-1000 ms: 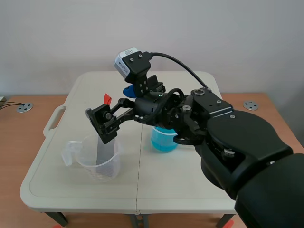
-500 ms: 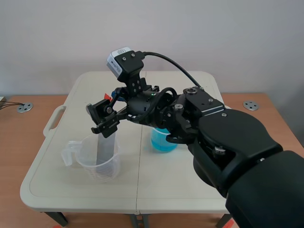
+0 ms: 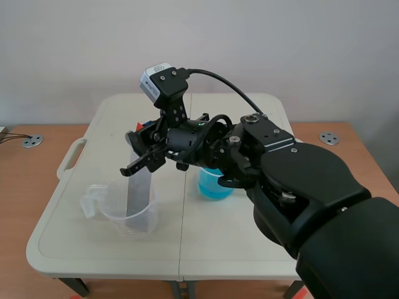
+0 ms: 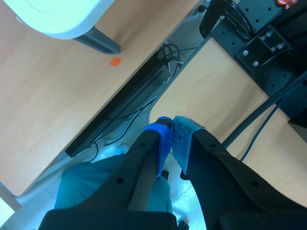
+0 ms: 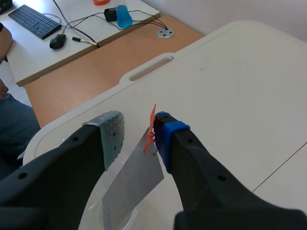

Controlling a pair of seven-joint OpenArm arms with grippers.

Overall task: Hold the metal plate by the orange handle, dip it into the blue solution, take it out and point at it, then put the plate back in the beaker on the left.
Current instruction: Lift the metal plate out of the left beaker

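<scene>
One metal plate [image 5: 136, 179] stands tilted in the clear beaker [image 3: 128, 218] on the left of the white table [image 3: 81, 249], with its lower end inside. Its orange handle [image 5: 151, 128] is at the top, above the rim. The right gripper [image 5: 139, 134] brackets the handle with its fingers nearly closed. The handle sits just beside the blue pad [image 5: 168, 134], contact unclear, and well off the grey-green pad [image 5: 112, 134]. Nothing is clamped yet. The beaker of blue solution [image 3: 214, 185] stands near the table's middle, partly hidden behind the right arm. The left gripper [image 4: 169, 143] hangs off the table over the floor, pads pressed together on nothing.

Judgement: step in hand is the first grasp, not yet made. The next move calls for closing on the handle alone, clear of the plate edge. Then lift straight up so the beaker neither tips nor drags.
</scene>
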